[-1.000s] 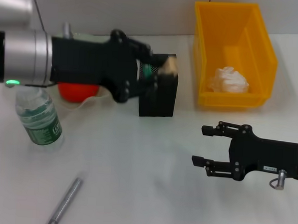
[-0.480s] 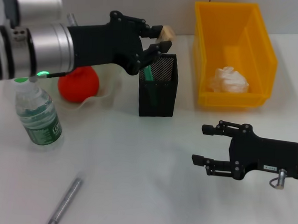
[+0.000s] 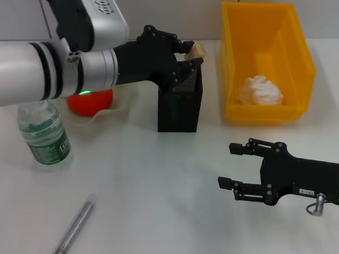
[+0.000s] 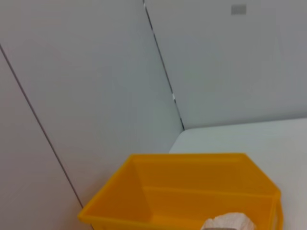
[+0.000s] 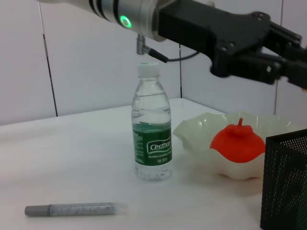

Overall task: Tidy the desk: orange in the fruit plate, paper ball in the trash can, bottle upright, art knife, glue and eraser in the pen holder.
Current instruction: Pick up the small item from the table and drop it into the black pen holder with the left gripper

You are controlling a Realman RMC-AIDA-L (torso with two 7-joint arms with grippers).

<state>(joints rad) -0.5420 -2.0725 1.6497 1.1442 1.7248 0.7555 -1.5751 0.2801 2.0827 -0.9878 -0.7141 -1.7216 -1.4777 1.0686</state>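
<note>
Left claw (image 3: pixel 187 51) reaches across the head view from the robot's left and hangs just over the open top of the pen holder (image 3: pixel 180 107), its fingers closed on the tan eraser (image 3: pixel 195 49), which sits above the cup's far rim. A green item stands inside the mesh cup. Behind the left arm, the orange (image 3: pixel 89 103) lies in the fruit plate (image 3: pixel 116 109), partly hidden by the arm. The bottle (image 3: pixel 44 133) stands upright on the desk (image 3: pixel 166 184) near the robot's left, with its cap hidden under the arm. A grey pen-like stick (image 3: pixel 73 228) lies on the desk nearer the robot. The trash can (image 3: pixel 266 59) stands to the right of the pen holder with the paper ball (image 3: pixel 262 91) inside it. Right claw (image 3: pixel 230 164) hovers low over the desk at the robot's right, well apart from everything, its 2 fingers spread wide and holding nothing.

From the left wrist, only the trash can (image 4: pixel 192 194) against the wall and a bit of the paper ball (image 4: pixel 228 222) in it show.

From the right wrist, the bottle (image 5: pixel 152 127) stands upright with its white cap on, the grey stick (image 5: pixel 72 209) lies in front of it, the orange (image 5: pixel 238 143) sits in the fruit plate (image 5: pixel 201 136), and a corner of the pen holder (image 5: pixel 285 184) is beside the plate. The left arm passes overhead.
</note>
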